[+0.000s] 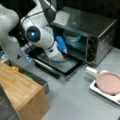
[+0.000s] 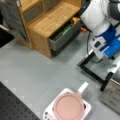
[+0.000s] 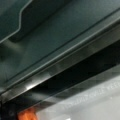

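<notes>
A silver toaster oven [image 1: 85, 27] stands with its glass door [image 1: 60, 65] folded down flat. On the teal tray [image 1: 77, 46] inside sits a teal bowl [image 1: 71, 36] with something orange in it. My gripper [image 1: 64, 49], with a blue camera mount, reaches into the oven mouth just above the door, at the tray's front edge and left of the bowl. In a front view the gripper [image 2: 113, 48] shows at the right edge, over the door frame [image 2: 93, 72]. The wrist view shows the tray's underside [image 3: 57, 32], the door glass [image 3: 100, 97] and an orange bit [image 3: 26, 115]; the fingers are hidden there.
A pink pan [image 1: 108, 82] with a white handle rests on a white hot plate [image 1: 100, 91] at a front view's right. A wooden cabinet [image 2: 47, 22] has an open drawer [image 2: 63, 35] holding yellow and green items. Grey tabletop [image 2: 32, 67] lies between them.
</notes>
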Robot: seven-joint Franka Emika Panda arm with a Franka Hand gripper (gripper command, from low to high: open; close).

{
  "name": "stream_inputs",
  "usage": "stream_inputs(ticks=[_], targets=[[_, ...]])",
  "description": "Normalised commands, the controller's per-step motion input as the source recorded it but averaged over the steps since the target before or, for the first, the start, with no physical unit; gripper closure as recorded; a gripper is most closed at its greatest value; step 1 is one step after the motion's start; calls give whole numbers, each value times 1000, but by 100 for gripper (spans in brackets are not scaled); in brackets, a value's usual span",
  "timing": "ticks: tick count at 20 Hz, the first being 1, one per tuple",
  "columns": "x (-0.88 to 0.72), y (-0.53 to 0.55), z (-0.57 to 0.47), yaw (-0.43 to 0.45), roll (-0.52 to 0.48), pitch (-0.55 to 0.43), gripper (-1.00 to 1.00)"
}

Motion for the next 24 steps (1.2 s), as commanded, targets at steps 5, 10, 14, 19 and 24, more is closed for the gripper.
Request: stream_inputs(ticks=[5, 10, 14, 19, 24], targets=[[191, 207, -112, 164, 291, 38, -100], [193, 154, -30, 105, 225, 28, -100], [166, 136, -39, 51, 171, 29, -100], [154, 117, -51, 2, 154, 25, -100], [156, 56, -76, -36, 112, 21, -100]])
